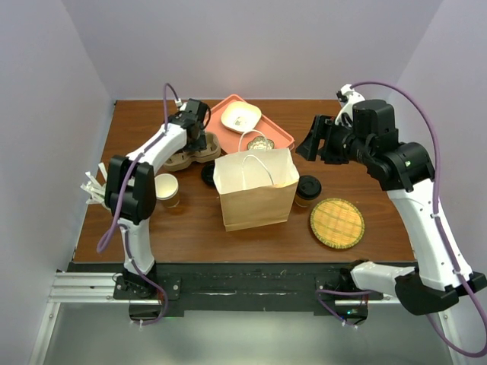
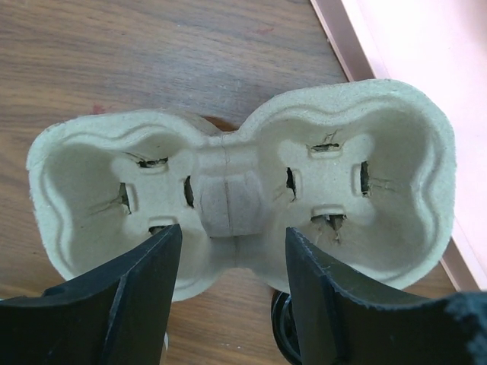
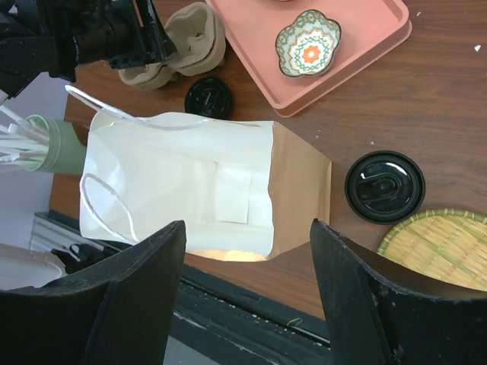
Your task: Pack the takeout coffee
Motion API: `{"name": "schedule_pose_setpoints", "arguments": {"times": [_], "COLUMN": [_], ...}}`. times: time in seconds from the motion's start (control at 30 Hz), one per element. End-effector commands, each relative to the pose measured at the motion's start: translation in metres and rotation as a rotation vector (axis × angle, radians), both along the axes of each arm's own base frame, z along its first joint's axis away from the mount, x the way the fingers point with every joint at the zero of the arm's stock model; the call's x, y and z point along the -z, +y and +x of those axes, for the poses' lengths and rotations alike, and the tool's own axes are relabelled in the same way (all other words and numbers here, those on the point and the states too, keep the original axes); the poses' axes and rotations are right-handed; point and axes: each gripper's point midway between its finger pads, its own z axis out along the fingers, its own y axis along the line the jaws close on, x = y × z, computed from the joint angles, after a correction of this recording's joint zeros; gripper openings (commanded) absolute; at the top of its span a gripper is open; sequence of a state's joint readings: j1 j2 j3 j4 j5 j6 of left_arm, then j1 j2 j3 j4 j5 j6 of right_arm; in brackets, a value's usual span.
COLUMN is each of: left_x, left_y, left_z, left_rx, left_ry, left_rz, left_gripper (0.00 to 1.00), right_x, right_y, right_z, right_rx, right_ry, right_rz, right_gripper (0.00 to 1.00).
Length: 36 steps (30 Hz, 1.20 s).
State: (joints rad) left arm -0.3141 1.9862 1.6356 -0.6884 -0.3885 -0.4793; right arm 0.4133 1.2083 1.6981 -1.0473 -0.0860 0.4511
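Note:
The takeout coffee (image 1: 308,189), a brown cup with a black lid, stands just right of the open paper bag (image 1: 256,189). It also shows from above in the right wrist view (image 3: 384,186), beside the bag (image 3: 190,190). My right gripper (image 1: 310,147) is open and empty, hovering above and behind the coffee; in its own view (image 3: 247,236) the jaws frame the bag's mouth. My left gripper (image 1: 199,137) is open and empty over the pulp cup carrier (image 2: 243,182), its fingers either side of the carrier's middle near edge (image 2: 232,251).
A lidless cup (image 1: 167,190) stands left of the bag. A loose black lid (image 1: 208,174) lies by the carrier (image 1: 194,152). A pink tray (image 1: 278,135) holds a plate (image 1: 241,116) and a small bowl (image 1: 260,143). A woven mat (image 1: 336,223) lies front right. A green holder (image 3: 53,144) stands far left.

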Motion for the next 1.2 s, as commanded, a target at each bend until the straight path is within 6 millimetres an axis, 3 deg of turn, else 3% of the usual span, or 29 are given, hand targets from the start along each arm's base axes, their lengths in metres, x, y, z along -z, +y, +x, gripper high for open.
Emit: {"name": "schedule_pose_setpoints", "arguments": {"times": [0.0,0.73,1.17], "left_x": [-0.005,-0.001,0.001], "left_y": [0.004,0.013,0.012], "left_z": [0.017,0.028,0.032], "left_rx": [-0.027,-0.01,0.004], "left_ry": [-0.055,-0.068,-0.076], "left_rz": [0.004,0.018,0.008], "left_gripper": [0.61,0.54,0.56], "right_x": [0.002,0.008,0.01], "right_y": [-0.005,-0.002,-0.001], "right_z": [-0.003,-0.004,-0.005], "right_rx": [0.008,0.014,0.018], "right_ry": [-0.007,0.013,0.021], "right_rz": [-0.026,-0.001,0.017], "right_gripper": [0.7,0.7,0.71]}}
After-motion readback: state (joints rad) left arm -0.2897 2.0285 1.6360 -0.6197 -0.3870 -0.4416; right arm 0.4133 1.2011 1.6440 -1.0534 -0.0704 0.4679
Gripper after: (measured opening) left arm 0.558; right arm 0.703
